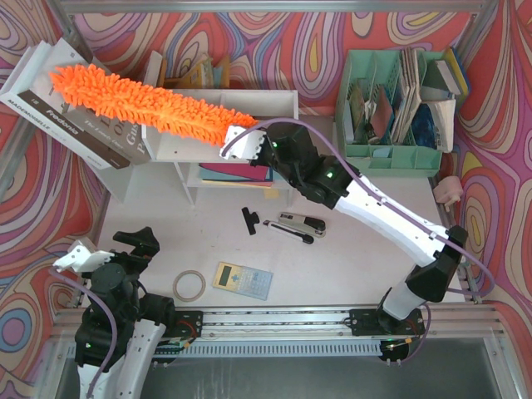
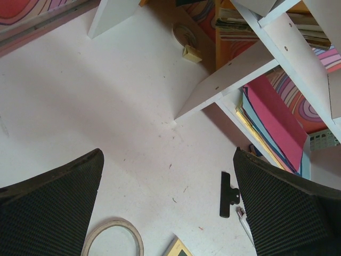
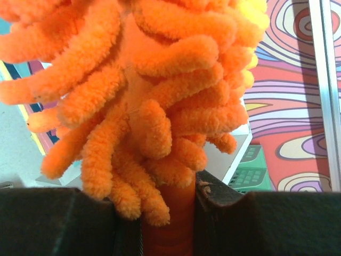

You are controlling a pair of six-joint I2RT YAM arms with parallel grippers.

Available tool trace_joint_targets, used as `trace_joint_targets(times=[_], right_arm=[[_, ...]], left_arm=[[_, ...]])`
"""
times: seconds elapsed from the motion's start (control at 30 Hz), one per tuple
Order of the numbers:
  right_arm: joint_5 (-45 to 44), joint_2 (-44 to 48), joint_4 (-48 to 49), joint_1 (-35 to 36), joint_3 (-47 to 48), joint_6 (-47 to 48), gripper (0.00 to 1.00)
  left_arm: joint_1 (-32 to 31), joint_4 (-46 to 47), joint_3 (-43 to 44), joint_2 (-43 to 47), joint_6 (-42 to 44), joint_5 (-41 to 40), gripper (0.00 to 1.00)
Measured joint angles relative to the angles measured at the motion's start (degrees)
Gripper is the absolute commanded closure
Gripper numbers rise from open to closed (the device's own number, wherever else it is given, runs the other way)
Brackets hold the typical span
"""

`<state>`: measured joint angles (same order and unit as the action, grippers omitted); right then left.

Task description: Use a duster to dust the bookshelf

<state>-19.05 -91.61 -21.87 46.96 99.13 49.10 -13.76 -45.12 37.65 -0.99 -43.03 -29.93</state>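
Note:
The bright-orange fluffy duster lies slantwise along the top of the white bookshelf, its far tip over the leaning books at the left. My right gripper is at the duster's near end. In the right wrist view, this gripper is shut on the orange handle, with the chenille strands filling the frame above it. My left gripper hovers well above the near left of the table, apart from the shelf. It is open with nothing between its fingers.
Large grey books lean against the shelf's left end. A mint-green file organizer stands at the back right. On the table lie a stapler, a black clip, a tape roll and a calculator. Coloured folders fill the lower shelf.

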Motion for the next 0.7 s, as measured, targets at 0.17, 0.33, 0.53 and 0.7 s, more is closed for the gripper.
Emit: trace_joint_targets(times=[0.17, 0.33, 0.53, 0.7], right_arm=[[-0.5, -1.1, 0.2, -0.2, 0.4, 0.0, 1.00], [-0.3, -3.3, 0.9, -1.5, 1.8, 0.0, 1.00], [-0.3, -4.3, 1.9, -4.5, 2.5, 0.0, 1.00], [-0.3, -6.6, 2.4, -6.3, 4.5, -0.1, 1.00]], left_arm=[[0.0, 0.1, 0.0, 0.0, 0.0, 0.1, 0.02], [0.0, 0.1, 0.0, 0.0, 0.0, 0.2, 0.02], [0.0, 0.1, 0.0, 0.0, 0.0, 0.2, 0.01], [0.0, 0.1, 0.0, 0.0, 0.0, 0.2, 0.01]])
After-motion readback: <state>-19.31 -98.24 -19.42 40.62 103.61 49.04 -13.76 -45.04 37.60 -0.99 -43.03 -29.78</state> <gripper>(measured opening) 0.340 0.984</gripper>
